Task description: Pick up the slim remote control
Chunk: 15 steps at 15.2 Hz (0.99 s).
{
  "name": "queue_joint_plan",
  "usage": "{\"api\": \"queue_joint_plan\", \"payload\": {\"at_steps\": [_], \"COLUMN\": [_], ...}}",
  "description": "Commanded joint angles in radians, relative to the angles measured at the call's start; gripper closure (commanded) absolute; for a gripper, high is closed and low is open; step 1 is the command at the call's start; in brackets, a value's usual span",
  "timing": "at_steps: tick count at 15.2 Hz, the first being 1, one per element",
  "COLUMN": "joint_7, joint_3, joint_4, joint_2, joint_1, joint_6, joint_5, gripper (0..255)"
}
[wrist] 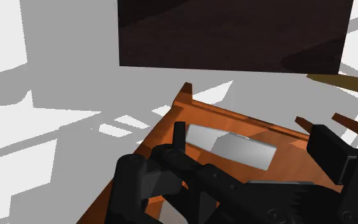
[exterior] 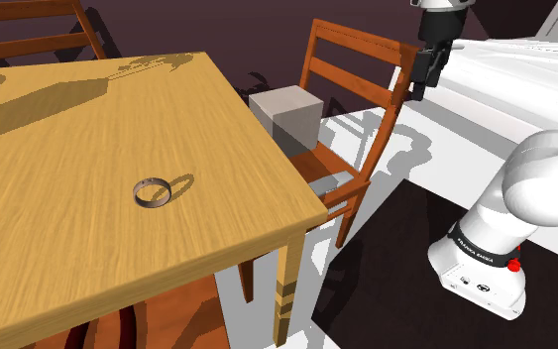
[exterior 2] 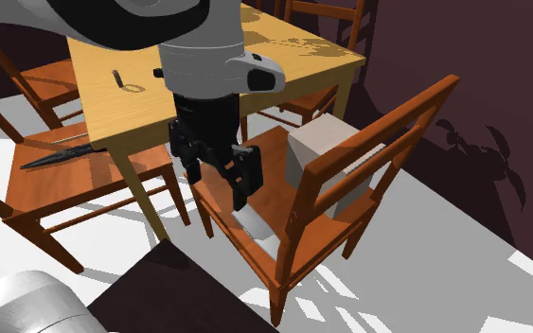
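Note:
The slim remote (wrist: 231, 147) is a flat pale grey slab lying on the orange seat of a wooden chair (exterior 2: 387, 132), close to the seat's edge; it also shows as a whitish strip (exterior 2: 257, 225) under the fingers. My black gripper (exterior 2: 219, 187) hangs well above that seat, fingers spread apart with nothing between them. Along the hand, the gripper (wrist: 250, 137) looks down with the remote lying far below, between the two fingers. From the shoulder, the gripper (exterior: 418, 91) hovers level with the chair's backrest.
A grey box (exterior: 286, 117) stands on the same seat beside the remote. The wooden table (exterior: 88, 149) carries a small metal ring (exterior: 151, 191). A dark slim pointed thing (exterior 2: 58, 155) lies on another chair. A dark mat (exterior 2: 179, 293) covers the floor by the stand.

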State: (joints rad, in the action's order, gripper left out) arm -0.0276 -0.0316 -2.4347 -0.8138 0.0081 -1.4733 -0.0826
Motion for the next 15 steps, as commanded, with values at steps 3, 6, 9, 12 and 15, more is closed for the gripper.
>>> {"api": "queue_joint_plan", "payload": {"at_steps": [3, 6, 9, 12, 15], "joint_7": [-0.082, -0.202, -0.32, -0.438, -0.556], "joint_3": [-0.03, -0.077, -0.123, -0.168, -0.213], "joint_4": [-0.053, -0.123, -0.179, -0.222, -0.252], "joint_2": [0.014, 0.049, 0.102, 0.174, 0.263], "joint_1": [0.023, 0.057, 0.09, 0.125, 0.163], "joint_6": [-0.079, -0.202, -0.33, -0.464, -0.6], "joint_5": [-0.022, -0.055, -0.083, -0.106, -0.121], "gripper": [0, 0, 0, 0, 0]}}
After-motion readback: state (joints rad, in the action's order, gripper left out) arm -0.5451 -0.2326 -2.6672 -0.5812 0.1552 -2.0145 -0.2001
